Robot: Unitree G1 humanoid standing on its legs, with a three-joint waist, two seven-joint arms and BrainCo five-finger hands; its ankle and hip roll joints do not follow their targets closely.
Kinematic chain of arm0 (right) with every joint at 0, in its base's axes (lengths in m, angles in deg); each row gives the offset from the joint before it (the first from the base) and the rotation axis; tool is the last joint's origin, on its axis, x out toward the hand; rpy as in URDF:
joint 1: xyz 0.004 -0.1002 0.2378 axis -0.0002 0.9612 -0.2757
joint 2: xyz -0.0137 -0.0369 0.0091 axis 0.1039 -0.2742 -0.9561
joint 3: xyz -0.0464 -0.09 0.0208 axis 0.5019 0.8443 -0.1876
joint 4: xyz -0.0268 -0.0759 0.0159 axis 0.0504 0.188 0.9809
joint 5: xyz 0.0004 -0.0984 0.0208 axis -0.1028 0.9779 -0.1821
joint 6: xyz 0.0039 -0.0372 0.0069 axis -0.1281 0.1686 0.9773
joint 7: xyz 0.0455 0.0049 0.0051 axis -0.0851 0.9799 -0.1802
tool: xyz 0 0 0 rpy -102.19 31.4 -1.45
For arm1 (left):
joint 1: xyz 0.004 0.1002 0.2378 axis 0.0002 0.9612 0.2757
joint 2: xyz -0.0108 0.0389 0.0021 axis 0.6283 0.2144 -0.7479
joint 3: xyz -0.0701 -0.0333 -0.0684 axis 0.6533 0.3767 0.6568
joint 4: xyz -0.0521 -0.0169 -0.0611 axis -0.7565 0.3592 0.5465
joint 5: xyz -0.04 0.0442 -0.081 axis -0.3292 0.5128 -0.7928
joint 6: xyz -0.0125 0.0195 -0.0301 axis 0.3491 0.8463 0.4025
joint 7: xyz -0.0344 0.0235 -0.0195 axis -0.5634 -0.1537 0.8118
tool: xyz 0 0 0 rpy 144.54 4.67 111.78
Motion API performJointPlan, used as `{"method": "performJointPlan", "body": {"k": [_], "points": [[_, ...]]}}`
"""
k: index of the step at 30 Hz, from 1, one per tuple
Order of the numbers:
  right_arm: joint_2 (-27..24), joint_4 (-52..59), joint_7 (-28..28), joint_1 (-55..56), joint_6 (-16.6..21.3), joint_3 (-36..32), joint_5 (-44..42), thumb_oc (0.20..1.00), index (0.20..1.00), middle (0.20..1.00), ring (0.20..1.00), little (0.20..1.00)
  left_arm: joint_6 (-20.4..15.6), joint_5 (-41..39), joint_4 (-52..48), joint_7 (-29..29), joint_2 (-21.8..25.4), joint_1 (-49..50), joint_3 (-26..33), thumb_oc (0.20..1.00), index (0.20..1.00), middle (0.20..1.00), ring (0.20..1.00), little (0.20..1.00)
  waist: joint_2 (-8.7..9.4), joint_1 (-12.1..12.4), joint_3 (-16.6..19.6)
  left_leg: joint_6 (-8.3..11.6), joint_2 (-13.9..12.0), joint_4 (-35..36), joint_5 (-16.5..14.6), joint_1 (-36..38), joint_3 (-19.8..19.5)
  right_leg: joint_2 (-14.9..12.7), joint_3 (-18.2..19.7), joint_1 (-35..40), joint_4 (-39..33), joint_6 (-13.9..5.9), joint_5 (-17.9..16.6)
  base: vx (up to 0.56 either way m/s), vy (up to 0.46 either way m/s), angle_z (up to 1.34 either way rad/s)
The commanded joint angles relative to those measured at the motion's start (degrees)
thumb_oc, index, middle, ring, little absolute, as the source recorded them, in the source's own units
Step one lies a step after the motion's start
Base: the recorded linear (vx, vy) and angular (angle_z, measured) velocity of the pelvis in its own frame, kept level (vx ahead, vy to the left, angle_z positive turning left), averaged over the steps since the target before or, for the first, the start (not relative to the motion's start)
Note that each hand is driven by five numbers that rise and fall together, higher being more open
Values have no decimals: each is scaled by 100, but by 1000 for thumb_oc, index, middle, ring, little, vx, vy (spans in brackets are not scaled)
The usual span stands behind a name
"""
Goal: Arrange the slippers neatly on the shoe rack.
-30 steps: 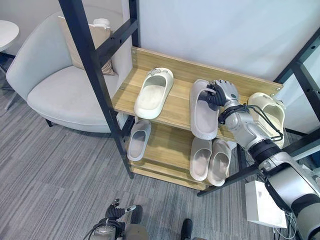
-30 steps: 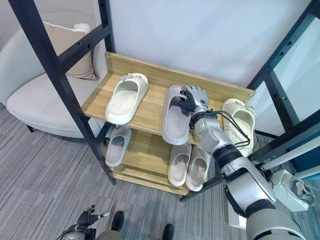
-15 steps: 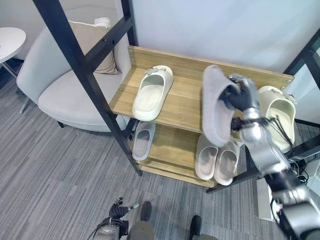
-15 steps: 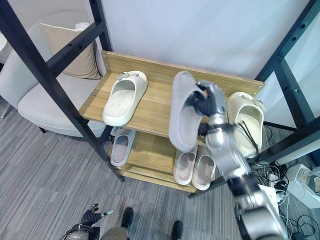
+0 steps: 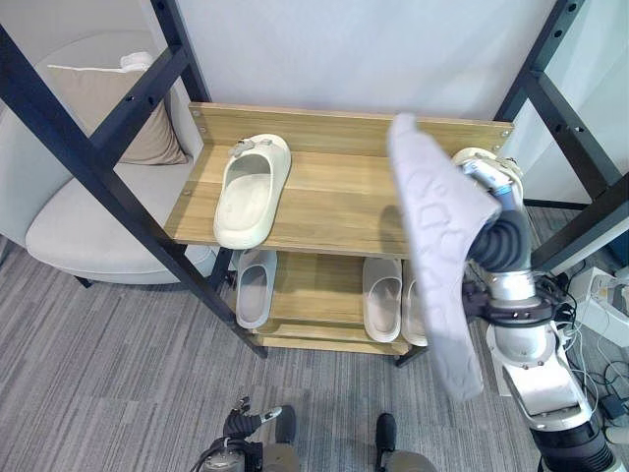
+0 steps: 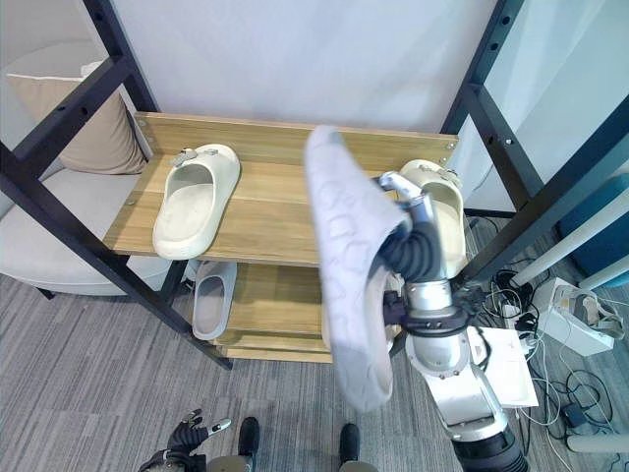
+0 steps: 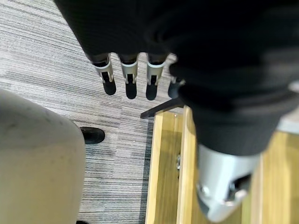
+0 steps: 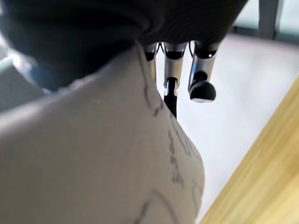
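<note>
My right robot hand (image 5: 488,211) grips a grey slipper (image 5: 435,256), fingers curled around it, side showing, right of centre before the shoe rack (image 5: 324,202). My left robot hand (image 7: 128,77) hangs with straight fingers.

The grey slipper (image 5: 437,261) that lay flat on the top shelf (image 5: 324,202) of the shoe rack a second ago is now lifted clear of it, held up in front of the rack with its patterned side facing the camera and its heel end hanging low. The right hand (image 5: 488,187), which then rested on the slipper at the shelf, has risen and drawn back toward the robot, with its fingers curled round the slipper's edge.
</note>
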State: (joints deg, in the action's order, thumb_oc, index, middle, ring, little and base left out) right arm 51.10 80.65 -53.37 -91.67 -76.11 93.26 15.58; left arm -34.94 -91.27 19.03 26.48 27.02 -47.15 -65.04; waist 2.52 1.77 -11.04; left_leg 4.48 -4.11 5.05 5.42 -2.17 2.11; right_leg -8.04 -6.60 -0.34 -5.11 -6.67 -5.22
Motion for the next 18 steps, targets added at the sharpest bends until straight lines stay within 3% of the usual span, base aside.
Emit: {"method": "performJointPlan", "body": {"k": [1,5,9,10,14,18], "points": [[-65,676,544,-238,481,236,-935,200,200,200,200,200,-164,164,286,-121,87,-328,-145,1000,1000,1000,1000,1000,27,46,-55,-133,153,-5,-452,216,-79,-19,-240,536,11,-134,693,0,0,0],[4,642,1137,-264,487,775,-1980,200,200,200,200,200,-170,187,442,-129,78,-328,-102,1000,1000,1000,1000,1000,27,76,-52,-128,160,-5,-459,226,-85,-27,-251,553,11,-127,682,0,1,1],[58,534,1371,-410,471,1193,-2534,200,200,200,200,200,-163,178,694,-133,29,-394,-57,1000,1000,1000,1000,1000,21,101,-36,-123,163,-5,-474,247,-73,-40,-262,569,11,-127,674,1,5,2],[217,414,1741,-348,331,1474,-3283,200,200,200,200,200,-164,169,809,-130,29,-409,-31,1000,1000,1000,1000,1000,22,120,-21,-118,162,-5,-476,257,-66,-44,-273,575,11,-125,673,0,0,0],[353,65,2147,-292,81,1990,-4053,200,200,200,200,200,-144,202,1007,-82,27,-422,12,1000,1000,1000,1000,1000,30,152,-17,-109,159,-5,-478,271,-71,-52,-284,600,11,-115,669,1,-1,1],[449,-567,2432,-304,-238,2509,-4250,200,200,200,200,200,-102,295,1242,-32,39,-474,101,1000,1000,1000,1000,1000,48,204,-23,-101,151,-5,-476,292,-81,-49,-304,629,11,-93,672,-4,-5,6]]}}
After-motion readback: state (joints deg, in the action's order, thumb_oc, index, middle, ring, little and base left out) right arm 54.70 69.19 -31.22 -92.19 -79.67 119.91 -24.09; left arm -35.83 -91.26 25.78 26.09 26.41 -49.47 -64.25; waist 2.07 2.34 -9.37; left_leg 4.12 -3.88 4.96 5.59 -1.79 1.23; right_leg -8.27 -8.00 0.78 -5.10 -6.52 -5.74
